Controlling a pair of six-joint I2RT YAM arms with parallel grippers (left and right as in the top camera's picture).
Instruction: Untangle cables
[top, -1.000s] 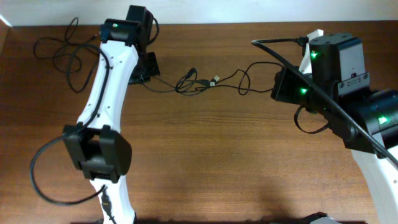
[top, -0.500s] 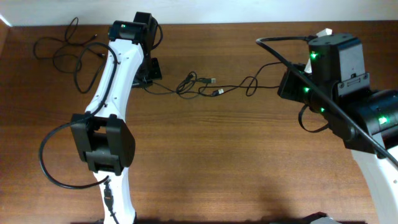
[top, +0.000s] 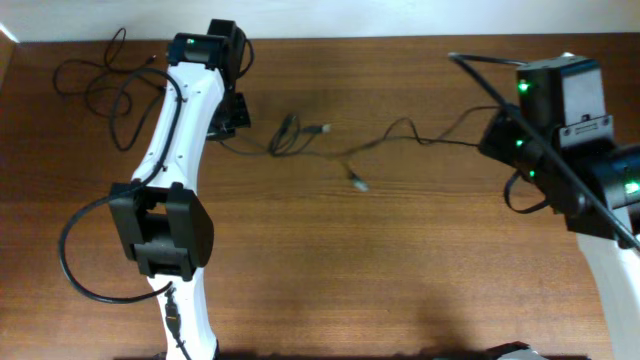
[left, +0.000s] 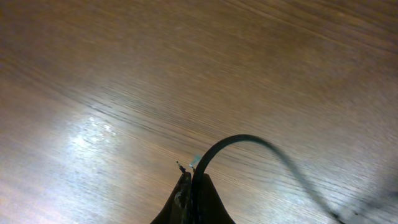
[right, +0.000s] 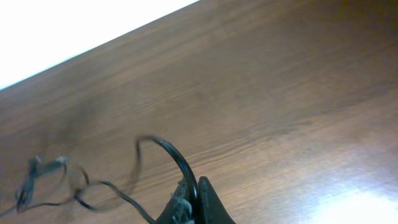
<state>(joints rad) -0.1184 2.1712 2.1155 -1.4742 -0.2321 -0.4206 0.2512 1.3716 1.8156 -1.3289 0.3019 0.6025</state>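
Observation:
Thin black cables (top: 400, 132) stretch across the far half of the table between my two grippers. A small knotted loop (top: 285, 134) lies near the left end, with one silver-tipped plug (top: 322, 128) beside it and another plug (top: 357, 182) hanging lower. My left gripper (top: 228, 118) is shut on a cable end. In the left wrist view its tips (left: 191, 179) pinch a black cord (left: 249, 138) that arches off to the right. My right gripper (top: 492, 140) is shut on the other end. Its tips (right: 193, 194) clamp a cord (right: 166, 148) curving left toward the blurred tangle (right: 46, 177).
More loose thin black cords (top: 100, 78) lie at the table's far left corner. A thick black arm cable (top: 75, 270) loops beside the left arm's base, and another (top: 520, 195) hangs by the right arm. The table's far edge (top: 400, 38) meets a white wall.
My right gripper has pulled to the right, drawing the cable out longer and straighter. The knot has tightened and shifted left, and one plug has swung down toward the table's middle.

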